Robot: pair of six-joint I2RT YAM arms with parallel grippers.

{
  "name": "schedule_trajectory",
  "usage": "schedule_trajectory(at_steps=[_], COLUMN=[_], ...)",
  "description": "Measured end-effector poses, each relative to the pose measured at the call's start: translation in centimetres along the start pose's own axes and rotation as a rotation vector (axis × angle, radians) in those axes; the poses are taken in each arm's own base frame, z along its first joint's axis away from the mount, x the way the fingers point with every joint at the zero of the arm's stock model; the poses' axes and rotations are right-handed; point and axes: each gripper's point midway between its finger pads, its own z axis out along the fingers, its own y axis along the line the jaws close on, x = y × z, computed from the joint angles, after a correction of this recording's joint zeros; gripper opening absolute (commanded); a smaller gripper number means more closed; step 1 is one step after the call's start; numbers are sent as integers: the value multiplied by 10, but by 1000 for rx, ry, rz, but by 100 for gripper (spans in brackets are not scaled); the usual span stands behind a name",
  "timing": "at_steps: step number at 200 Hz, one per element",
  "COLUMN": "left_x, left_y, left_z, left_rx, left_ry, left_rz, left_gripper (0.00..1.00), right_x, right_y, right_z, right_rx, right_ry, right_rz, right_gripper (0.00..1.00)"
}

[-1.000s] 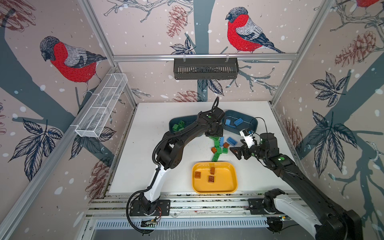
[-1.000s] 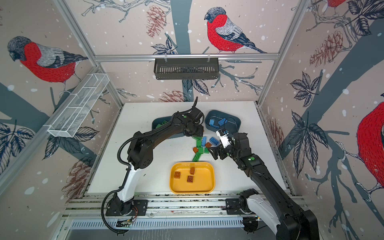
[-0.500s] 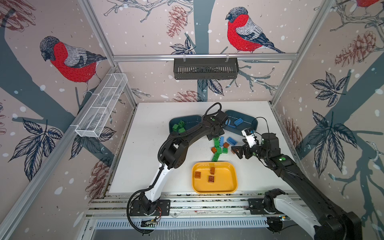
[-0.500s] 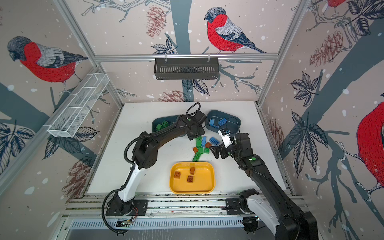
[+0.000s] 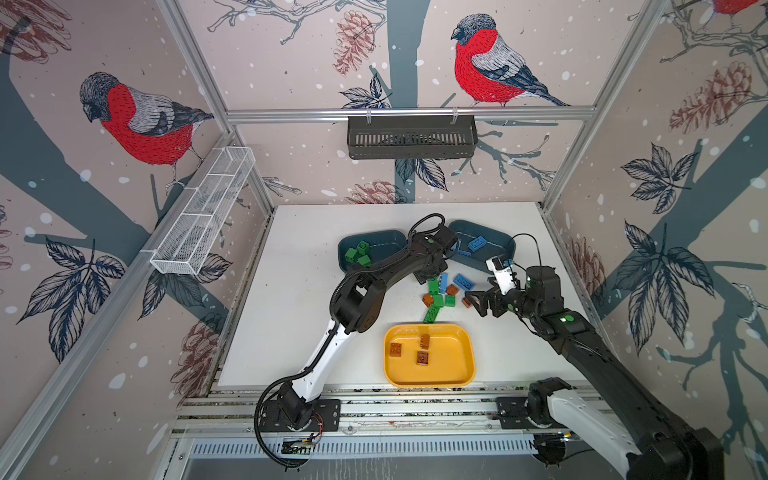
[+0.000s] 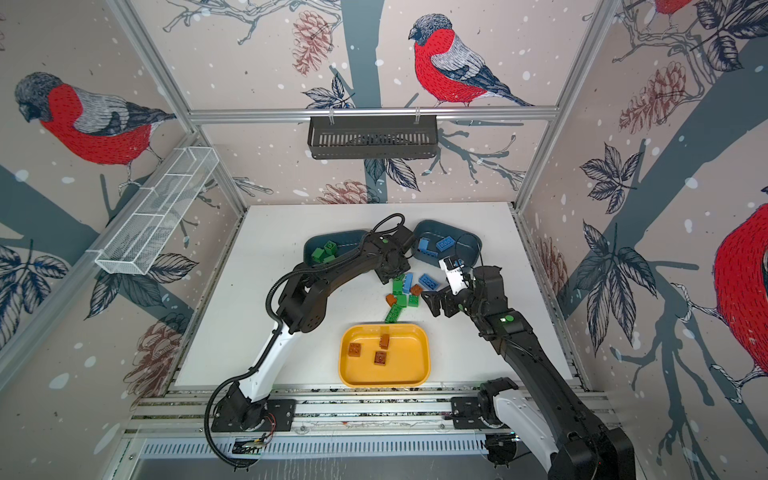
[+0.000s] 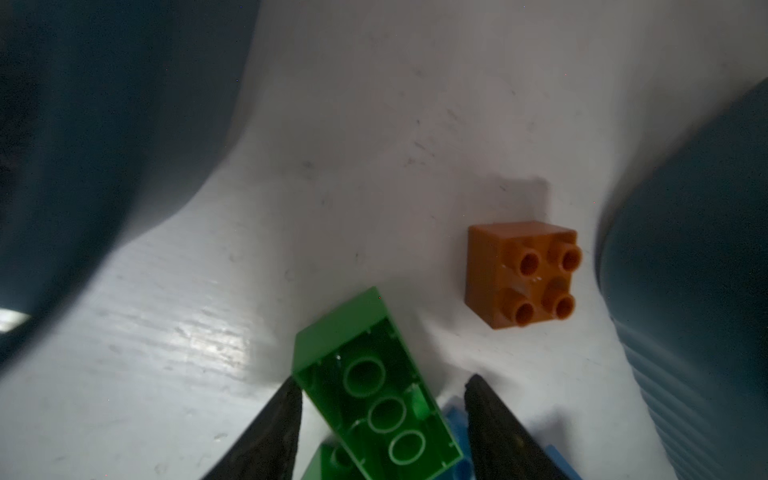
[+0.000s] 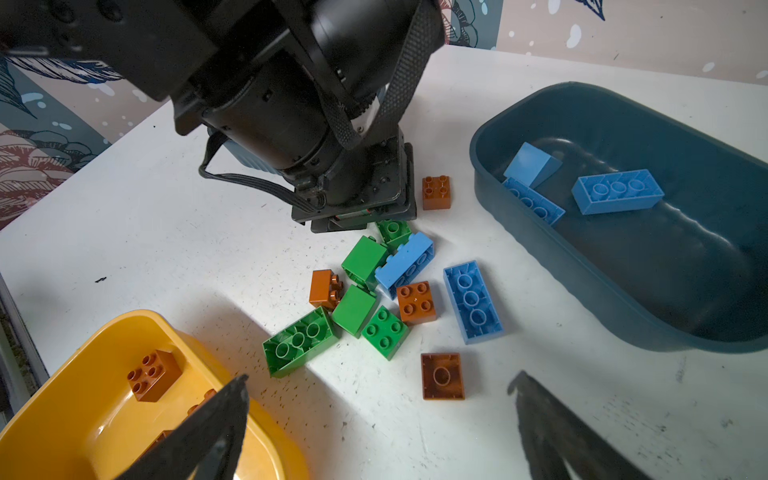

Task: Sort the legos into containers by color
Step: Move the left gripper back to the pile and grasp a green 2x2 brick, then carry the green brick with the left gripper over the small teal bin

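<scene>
In left wrist view alone: left hand [image 7: 382,380] apart astride upturned green brick [image 7: 374,399]; clamped or loose, cannot tell. Fingers [image 7: 270,436] hidden under arm [image 5: 386,266] in both top views. In right wrist view: right hand [image 8: 382,376] wide apart over upturned brown brick [image 8: 442,376] beside pile [image 8: 355,309] mid table [image 8: 166,249]. In both top views alone: green legos [image 5: 358,254] in tub [image 5: 390,241] toward far edge. Brown legos [image 5: 422,357] in tray [image 5: 457,374] at near edge.

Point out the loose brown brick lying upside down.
The brown brick alone nearest the right gripper: hollow underside up; the other loose brown ones show studs.
</scene>
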Motion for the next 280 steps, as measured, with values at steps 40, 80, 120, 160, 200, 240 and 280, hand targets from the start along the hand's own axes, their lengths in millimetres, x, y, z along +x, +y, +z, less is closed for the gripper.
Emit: schedule_trajectory(at_steps=[40,80,120,160,200,240,280], left_x=[-2,-2,-2,-5,-16,-38,-70], left_y=[0,1,6,6,-3,-24,-6], left_z=[4,4,7,6,-10,-66,-117], left_rx=[-18,-28,-51,-59,-26,72,37], left_ry=[-2,-2,-6,-8,-28,-97,-209], left_rz=[-2,2,6,27,65,162,288], left_gripper=[48,44,42,25,25,25,25], right_x=[0,1,2,3,3,3,1], right_y=[-1,-1,0,0,0,1,2], right_z=[-1,0,0,-1,-1,0,2], right_rx=[4,4,-3,-3,-3,-9,-25], right_ry=[-3,1,1,-1,-2,2,0], right_rz=[1,3,4,3,3,5,9], right_gripper=[99,99,100,99,100,99,100])
